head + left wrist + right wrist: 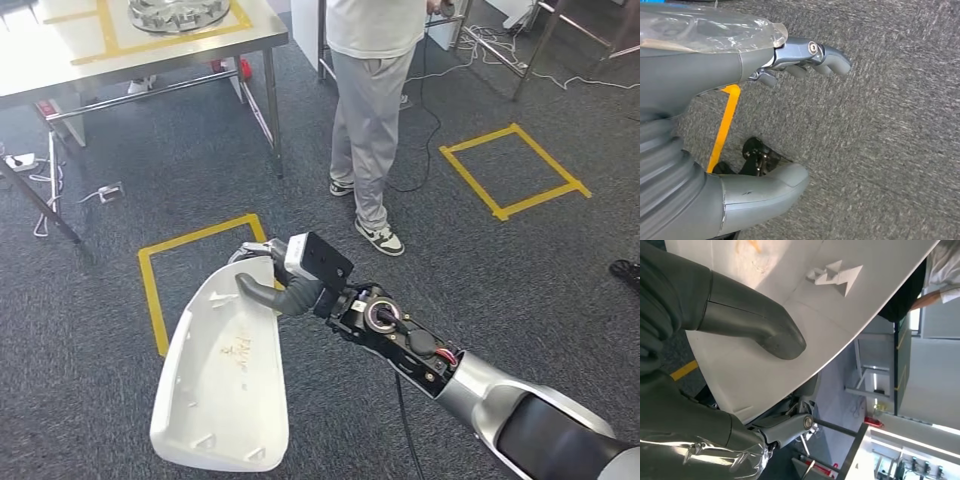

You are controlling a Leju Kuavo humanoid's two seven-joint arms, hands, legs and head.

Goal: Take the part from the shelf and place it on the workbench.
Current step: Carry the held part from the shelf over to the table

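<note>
One white part (pixel 223 385), a broad curved plastic shell, is hanging over the dark carpet (pixel 113 290) at about seven o'clock in the head view, and the right hand (pixel 275 280) is gripping it by its upper edge. In the right wrist view the thick grey thumb (pixel 753 322) is pressing flat against the shell's inner face (pixel 798 335), while the darker fingers (pixel 785 427) are curling round beneath the rim, so the part is being pinched between them. The right arm (pixel 468 385) is reaching in from five o'clock.

Left hand (pixel 764 115) is hanging over the grey carpet with nothing in it, its thumb (pixel 764 192) and fingers (pixel 817 55) standing apart and only slightly bent.

Behind the part, a yellow tape square (pixel 155 275) is lying on the floor at nine o'clock, partly covered by the shell. At eleven o'clock the workbench (pixel 68 50) is standing on steel legs, with a round metal piece (pixel 177 12) resting inside yellow tape lines. A person (pixel 373 100) in grey trousers is standing at twelve o'clock, and a second tape square (pixel 513 170) is lying at two o'clock.
</note>
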